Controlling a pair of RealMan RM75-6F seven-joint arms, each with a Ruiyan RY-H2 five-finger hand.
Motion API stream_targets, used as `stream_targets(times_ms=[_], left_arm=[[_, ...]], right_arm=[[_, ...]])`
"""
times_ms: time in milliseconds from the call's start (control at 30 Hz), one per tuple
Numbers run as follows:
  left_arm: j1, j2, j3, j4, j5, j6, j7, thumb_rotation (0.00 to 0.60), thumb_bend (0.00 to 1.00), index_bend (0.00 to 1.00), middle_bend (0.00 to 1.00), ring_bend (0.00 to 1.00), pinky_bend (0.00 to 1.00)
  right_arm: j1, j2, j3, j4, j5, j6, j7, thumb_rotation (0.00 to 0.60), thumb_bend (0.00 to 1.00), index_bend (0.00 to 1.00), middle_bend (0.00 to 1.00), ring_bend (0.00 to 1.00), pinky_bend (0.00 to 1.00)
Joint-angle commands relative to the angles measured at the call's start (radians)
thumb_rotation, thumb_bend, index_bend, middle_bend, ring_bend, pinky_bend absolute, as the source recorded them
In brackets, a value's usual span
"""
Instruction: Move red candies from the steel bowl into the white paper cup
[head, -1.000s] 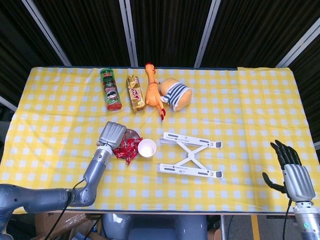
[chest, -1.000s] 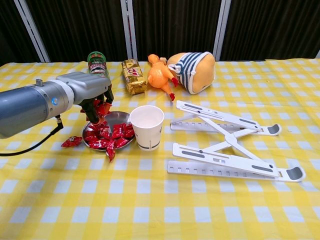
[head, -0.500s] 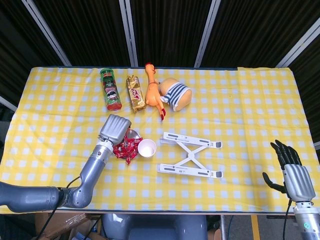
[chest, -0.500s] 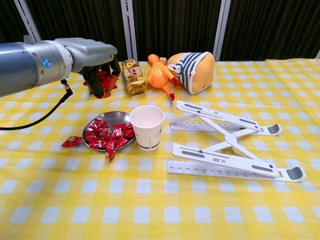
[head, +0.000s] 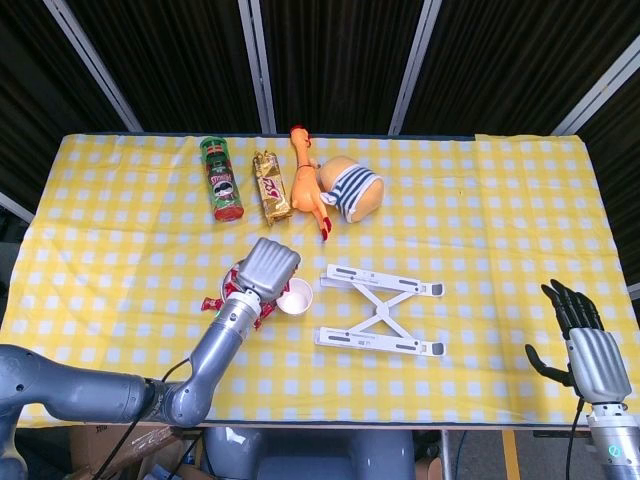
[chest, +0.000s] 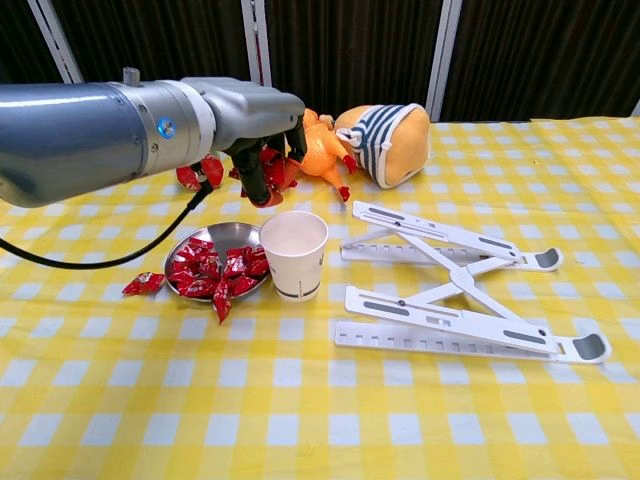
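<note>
Nearest the robot, the right hand (head: 583, 340) is hanging at the surface's (head: 500, 220) right front edge, its fingers (head: 566, 300) apart and holding nothing. On the yellow checked cloth a white folding stand (chest: 450, 290) is lying flat. Just left of it the white paper cup (chest: 294, 254) is standing upright, touching the steel bowl (chest: 228, 236), which is holding a pile of red candies (chest: 212, 272); one loose candy (chest: 144, 284) is lying beside the bowl. Above the cup's far rim the left hand (chest: 262, 122) is hovering, its fingers (chest: 267, 165) clutching a bunch of red candies (chest: 272, 178). Further back a Pringles can (head: 221, 178), a gold snack packet (head: 271, 187), a rubber chicken (head: 307, 190) and a striped plush toy (head: 352, 188) are lying in a row.
</note>
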Motion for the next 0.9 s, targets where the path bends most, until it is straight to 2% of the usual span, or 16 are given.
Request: stream_targets(times_ms=[33, 467, 900], left_arm=[[-0.014, -0.029, 0.009, 0.015, -0.006, 0.003, 0.001, 0.600, 0.43, 0.63, 0.73, 0.88, 0.92], [-0.044, -0.097, 0.027, 0.074, -0.009, 0.002, 0.005, 0.600, 0.43, 0.62, 0.71, 0.88, 0.92], [-0.059, -0.122, 0.029, 0.093, 0.000, 0.002, -0.005, 0.600, 0.43, 0.58, 0.65, 0.88, 0.92]], right_arm=[[0.000, 0.000, 0.000, -0.001, -0.001, 0.000, 0.001, 0.600, 0.41, 0.00, 0.00, 0.00, 0.00], [0.000, 0.003, -0.002, -0.004, -0.004, 0.001, 0.005, 0.600, 0.41, 0.00, 0.00, 0.00, 0.00], [-0.001, 0.005, -0.004, -0.007, -0.009, 0.002, 0.009, 0.600, 0.41, 0.00, 0.00, 0.00, 0.00]])
